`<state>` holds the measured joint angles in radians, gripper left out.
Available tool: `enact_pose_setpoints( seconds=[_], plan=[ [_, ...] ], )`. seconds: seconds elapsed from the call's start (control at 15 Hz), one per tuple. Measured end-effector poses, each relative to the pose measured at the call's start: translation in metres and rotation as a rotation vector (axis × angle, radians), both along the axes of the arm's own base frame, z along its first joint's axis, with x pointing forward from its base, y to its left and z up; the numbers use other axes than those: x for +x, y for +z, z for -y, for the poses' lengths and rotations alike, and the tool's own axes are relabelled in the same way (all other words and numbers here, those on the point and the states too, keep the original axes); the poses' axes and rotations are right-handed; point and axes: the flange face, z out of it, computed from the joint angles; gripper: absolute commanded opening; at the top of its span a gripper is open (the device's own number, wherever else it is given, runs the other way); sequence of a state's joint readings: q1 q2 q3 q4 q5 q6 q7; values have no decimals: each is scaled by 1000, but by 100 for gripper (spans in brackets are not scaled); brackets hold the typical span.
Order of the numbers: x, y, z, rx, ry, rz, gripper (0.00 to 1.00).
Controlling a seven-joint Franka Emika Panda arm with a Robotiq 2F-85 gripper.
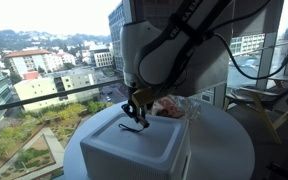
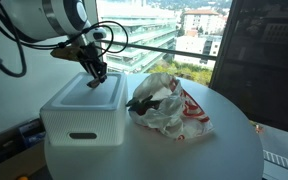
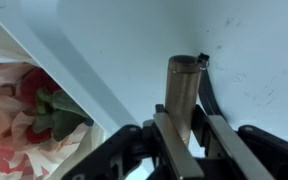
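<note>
On the lid of the white box [image 2: 82, 118], near the edge that faces the bag, the claw [image 3: 189, 128] is gripping a brass-coloured cylinder [image 3: 184, 85]. In the wrist view its two fingers are lying against the cylinder's sides, clamped on it, and the cylinder is pointing at the white lid.

What the cylinder is cannot be made out. In both exterior views it is showing only as a speck under the fingertips, and whether its end is touching the lid is hard to tell. The wrist view is cutting off the claw's body at the lower edge and is showing only a slice of the bag [image 3: 24, 100] past the box's rim. Red and green shapes are showing inside the bag there, too blurred to name. In an exterior view the arm [image 1: 169, 50] is filling the upper frame and hiding the far part of the counter [image 1: 229, 150].

The arm is reaching in from above, its bulky white joint bending over the box and black cables looping beside it. The wrist is pointing down, and the claw is hanging nearly upright with a slight tilt.

Count: one arm, one claw, one cylinder, one box, one crumpled white bag with red print, and one round white counter. The bag is lying just beside the box.
</note>
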<state>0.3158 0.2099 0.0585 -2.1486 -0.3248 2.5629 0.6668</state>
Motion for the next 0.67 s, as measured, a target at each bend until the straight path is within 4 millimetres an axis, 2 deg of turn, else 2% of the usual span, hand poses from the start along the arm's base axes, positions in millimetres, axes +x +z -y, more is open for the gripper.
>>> enact_pose_setpoints(
  seconds=[0.13, 0.33, 0.67],
  plan=[
    [11, 18, 18, 21, -66, 40, 15],
    [31, 43, 57, 54, -192, 95, 15],
    [58, 57, 127, 165, -418, 128, 15]
  ],
)
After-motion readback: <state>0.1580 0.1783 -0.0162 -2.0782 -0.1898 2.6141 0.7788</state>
